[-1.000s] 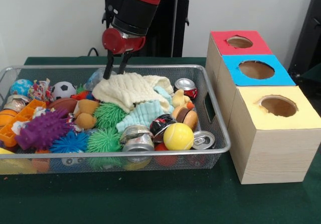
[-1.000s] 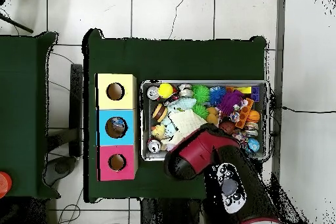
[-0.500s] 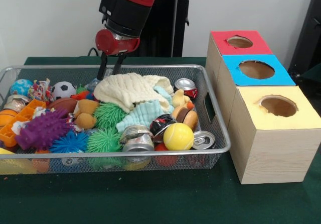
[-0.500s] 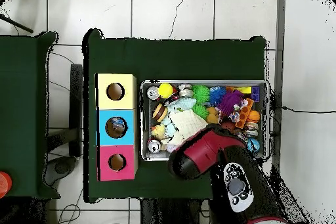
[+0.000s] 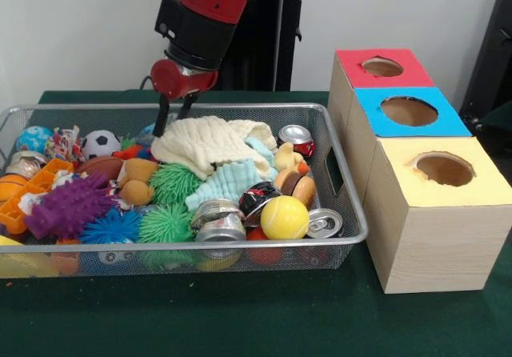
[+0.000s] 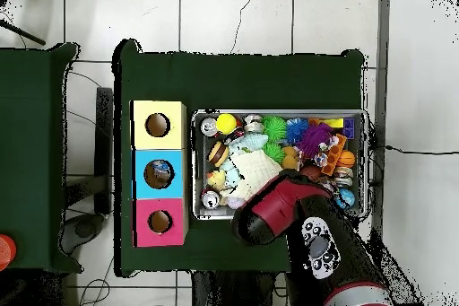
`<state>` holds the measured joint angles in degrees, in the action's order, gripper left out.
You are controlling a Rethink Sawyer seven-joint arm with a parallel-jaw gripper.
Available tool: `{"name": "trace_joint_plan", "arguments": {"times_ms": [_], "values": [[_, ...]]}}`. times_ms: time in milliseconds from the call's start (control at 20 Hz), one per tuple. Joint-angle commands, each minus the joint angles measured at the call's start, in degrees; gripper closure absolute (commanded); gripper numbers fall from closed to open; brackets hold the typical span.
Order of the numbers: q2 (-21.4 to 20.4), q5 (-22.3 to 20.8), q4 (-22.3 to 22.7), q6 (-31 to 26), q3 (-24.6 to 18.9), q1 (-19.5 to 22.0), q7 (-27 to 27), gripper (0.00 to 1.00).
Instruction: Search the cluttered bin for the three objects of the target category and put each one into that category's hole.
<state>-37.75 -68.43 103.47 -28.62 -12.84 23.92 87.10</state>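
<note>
The silver wire-mesh bin (image 5: pixel 336 169) sits crammed with toys and cans on the table, beside the blue-topped box's round hole (image 5: pixel 409 110), where something glints inside.

A dark green table (image 5: pixel 240 325) is carrying everything here. The wire-mesh bin (image 5: pixel 352 213) is sitting directly on its cloth, and just beside the bin's right end in the front view three pale wooden boxes are standing in a row: the yellow-topped box (image 5: pixel 436 237) nearest the camera, the blue-topped box (image 5: pixel 362 129) behind it, the red-topped box (image 5: pixel 340 81) farthest.
</note>
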Motion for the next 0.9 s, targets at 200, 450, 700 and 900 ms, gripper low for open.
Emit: {"name": "trace_joint_plan", "arguments": {"times_ms": [200, 450, 700, 900], "values": [[4.38, -2.84, -3.78, -2.94, 0.04, 1.95, -8.29, 0.0], [5.29, -3.56, -3.04, -2.21, 1.2, 2.37, -6.78, 0.0], [3.93, -4.73, -2.9, -2.05, 1.91, 3.71, -9.31, 0.0], [2.94, -5.99, -2.95, -1.38, 2.06, 5.7, -12.15, 0.0]]}}
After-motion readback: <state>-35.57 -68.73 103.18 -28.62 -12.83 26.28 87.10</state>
